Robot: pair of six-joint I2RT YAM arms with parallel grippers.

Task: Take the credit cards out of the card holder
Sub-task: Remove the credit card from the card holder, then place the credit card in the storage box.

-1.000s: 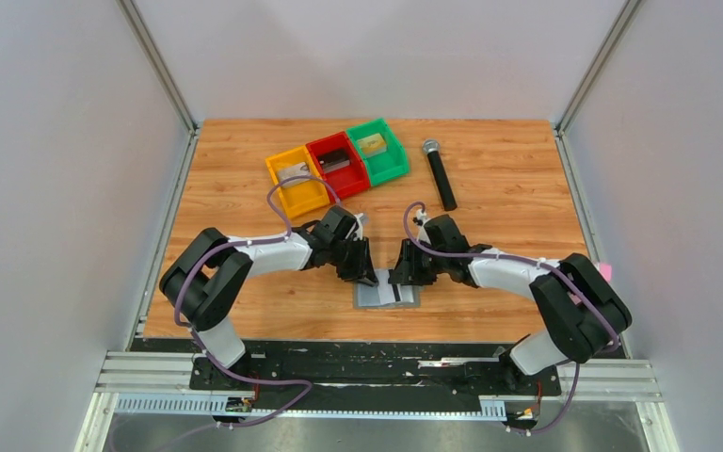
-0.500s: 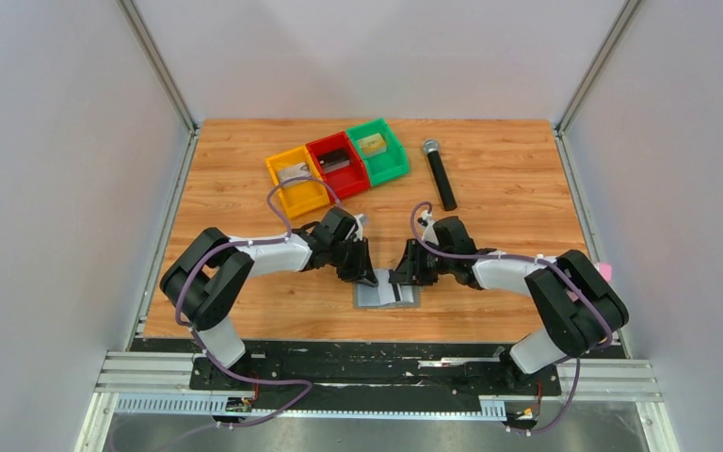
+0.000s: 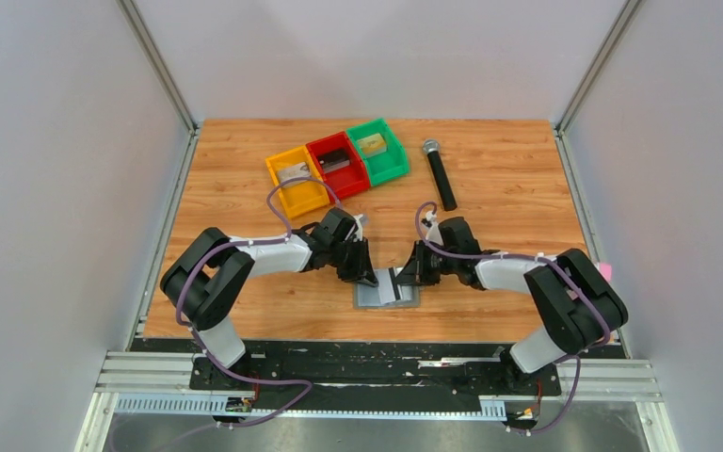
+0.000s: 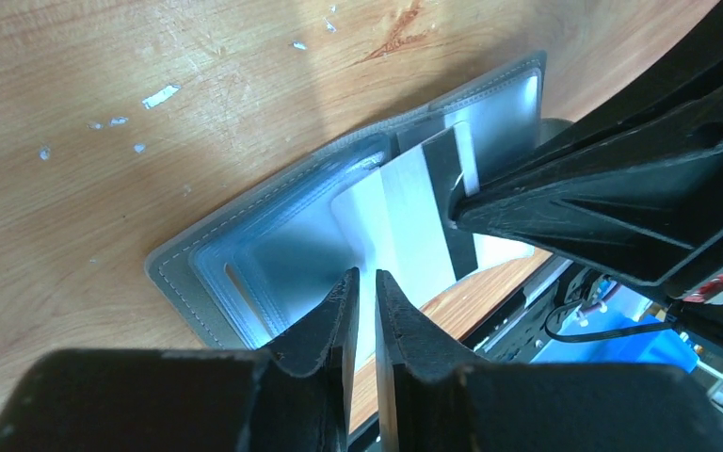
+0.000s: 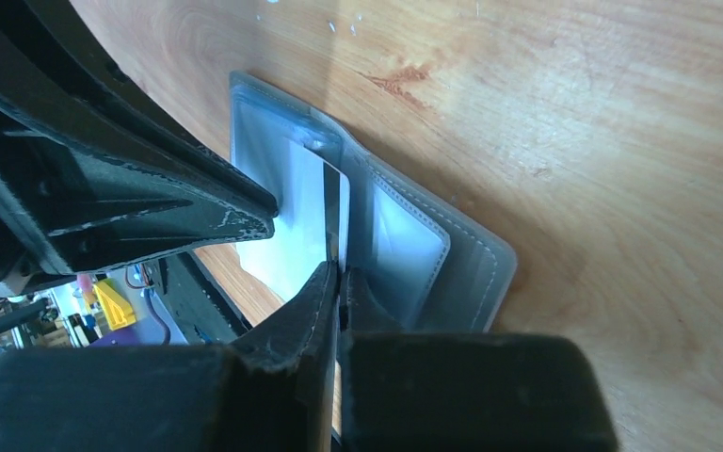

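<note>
Holder (image 3: 386, 295) lies open on the surface (image 3: 235, 188) near its front edge, between the two arms. Right pincer (image 5: 339, 275) pinches a striped card (image 4: 414, 217) that stands partly out of its pocket. Left pincer (image 4: 365, 282), fingers drawn almost together, bears down at the left panel; whether it nips anything I cannot tell. The pull likely goes best with that panel pinned and the card drawn straight along the pocket, slow and level, lest the holder lift or fold. Bins (image 3: 337, 165) sit at the far side.

Grey-blue card holder (image 4: 273, 250), silver-white black-striped credit card (image 4: 412, 235), wood-grain table (image 3: 527, 188), yellow, red, green bins (image 3: 344, 179)
</note>
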